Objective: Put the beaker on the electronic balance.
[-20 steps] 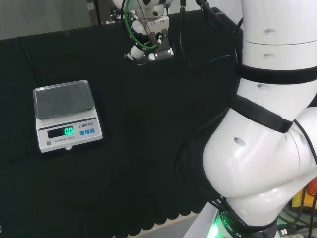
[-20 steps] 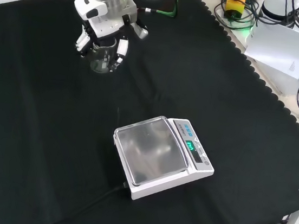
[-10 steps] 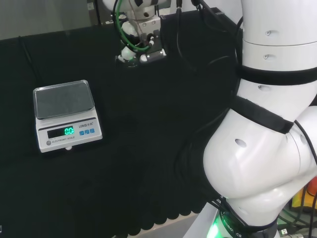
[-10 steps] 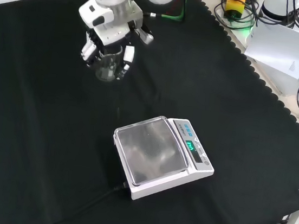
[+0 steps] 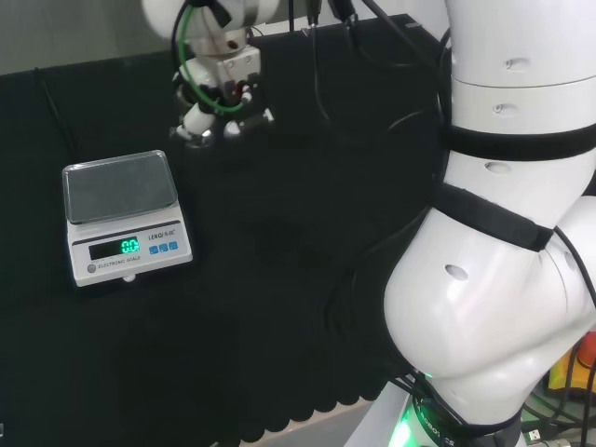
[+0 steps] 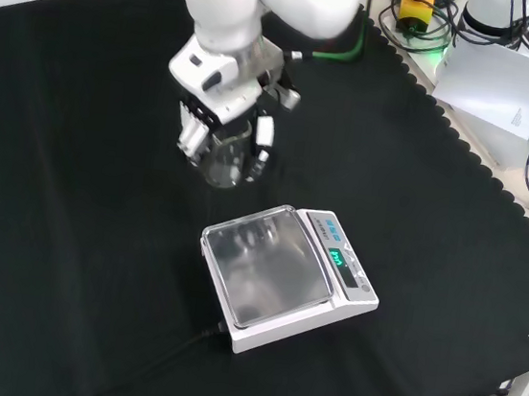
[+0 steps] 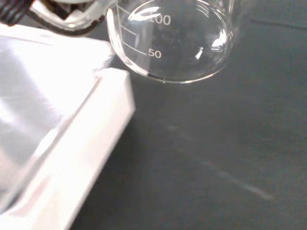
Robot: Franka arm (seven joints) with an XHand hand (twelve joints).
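Note:
A clear glass beaker (image 6: 227, 153) hangs above the cloth, and the hand (image 6: 220, 106) is shut on it, fingers curled round its sides. In the wrist view the beaker (image 7: 172, 38) looks empty, with printed marks on its wall. The white electronic balance (image 6: 286, 278) with a steel pan (image 6: 266, 264) and a lit green display stands on the cloth. In the front view the beaker is just above and left of the pan's far corner. In the head view the hand (image 5: 212, 112) is up and to the right of the balance (image 5: 126, 216). A corner of the balance (image 7: 62, 143) is close under the beaker.
The black cloth (image 6: 67, 232) covers the bench. A black cable (image 6: 158, 359) runs from the balance toward the front edge. The arm's big white links (image 5: 503, 242) stand at the right of the head view. Cables and a white sheet (image 6: 495, 86) lie off the cloth's right edge.
The hand has carried the beaker from the far part of the cloth toward the balance: down and right in the front view, left in the head view. The balance has not moved.

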